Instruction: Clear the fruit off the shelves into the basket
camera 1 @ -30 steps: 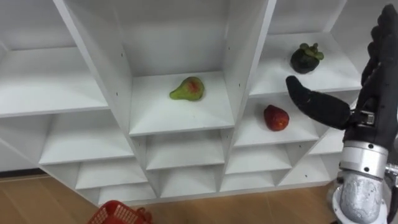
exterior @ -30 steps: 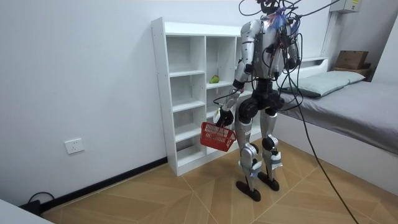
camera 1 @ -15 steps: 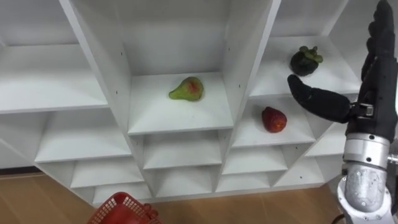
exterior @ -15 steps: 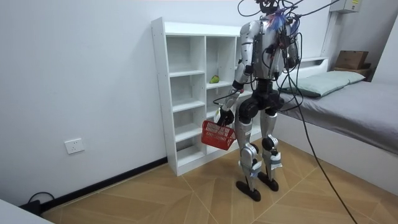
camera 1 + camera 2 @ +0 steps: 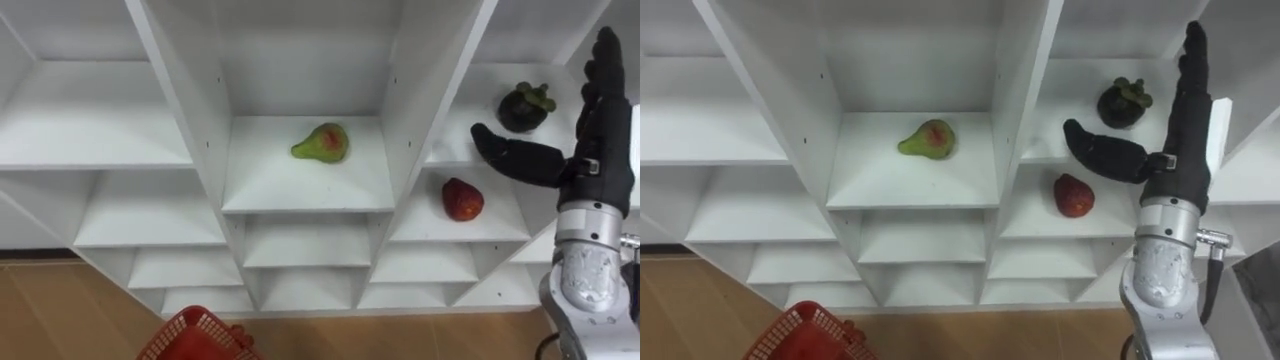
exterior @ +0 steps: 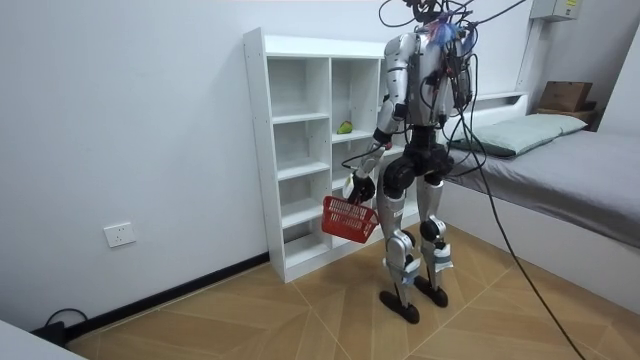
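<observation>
Fruit uncollected: mangosteen (image 5: 527, 105) on upper right shelf of closet (image 5: 195, 120), red fruit (image 5: 462, 199) on shelf below, pear (image 5: 322, 143) in middle column. Right hand (image 5: 597, 150) raised before right column, fingers (image 5: 604, 70) straight, thumb out, empty. Left hand (image 6: 359, 187) low, curled on red basket (image 6: 349, 218) handle.

Risks:
- thumb clips shelf edge
- straight fingers nudge round fruit deeper
- basket well apart from fruit, drop may miss
</observation>
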You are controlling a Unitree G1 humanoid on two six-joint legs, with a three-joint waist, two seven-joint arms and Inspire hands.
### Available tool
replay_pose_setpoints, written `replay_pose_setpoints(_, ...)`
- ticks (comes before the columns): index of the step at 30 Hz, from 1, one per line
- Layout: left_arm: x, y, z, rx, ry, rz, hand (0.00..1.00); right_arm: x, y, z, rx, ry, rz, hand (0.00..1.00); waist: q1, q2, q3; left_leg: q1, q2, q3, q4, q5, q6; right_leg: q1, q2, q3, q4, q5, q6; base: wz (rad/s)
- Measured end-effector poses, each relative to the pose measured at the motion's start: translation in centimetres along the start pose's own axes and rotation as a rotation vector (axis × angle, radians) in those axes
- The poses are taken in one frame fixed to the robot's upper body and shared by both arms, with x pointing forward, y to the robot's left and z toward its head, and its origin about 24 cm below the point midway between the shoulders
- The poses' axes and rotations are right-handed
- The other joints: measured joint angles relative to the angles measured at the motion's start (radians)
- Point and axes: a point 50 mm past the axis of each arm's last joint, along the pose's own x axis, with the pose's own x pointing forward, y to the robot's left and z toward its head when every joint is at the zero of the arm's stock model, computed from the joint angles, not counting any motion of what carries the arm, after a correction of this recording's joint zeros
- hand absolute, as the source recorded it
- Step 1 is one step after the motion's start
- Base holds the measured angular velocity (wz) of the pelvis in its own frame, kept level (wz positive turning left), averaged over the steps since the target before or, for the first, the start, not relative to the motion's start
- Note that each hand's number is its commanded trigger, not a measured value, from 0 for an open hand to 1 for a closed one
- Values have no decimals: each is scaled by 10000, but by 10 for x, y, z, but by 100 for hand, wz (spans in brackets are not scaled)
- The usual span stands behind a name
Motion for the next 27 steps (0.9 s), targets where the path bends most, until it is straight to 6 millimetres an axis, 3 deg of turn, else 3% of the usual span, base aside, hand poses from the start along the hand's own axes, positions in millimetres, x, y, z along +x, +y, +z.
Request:
replay_pose_setpoints(14, -1, 5, -6, 243, 190, 56, 100, 11, -11, -20, -455, 851, -591, 0, 10, -126, 53, -21, -4, -40, 135, 2, -1, 71, -5, -26, -4, 0, 0, 1)
replay_pose_setpoints(19, -2, 8, -12, 494, 571, 127, 100, 21, -18, -15, -46, 732, -1019, 0, -12, -165, 32, -17, 0, -39, 167, 2, -1, 93, -4, -59, 1, 0, 0, 0)
replay_pose_setpoints(27, -3, 8, -16, 491, 769, 160, 100, 27, -18, -24, -340, 1207, -814, 0, -7, -195, 12, -22, -5, -42, 195, 2, -1, 102, -30, -283, 12, 0, 0, 0)
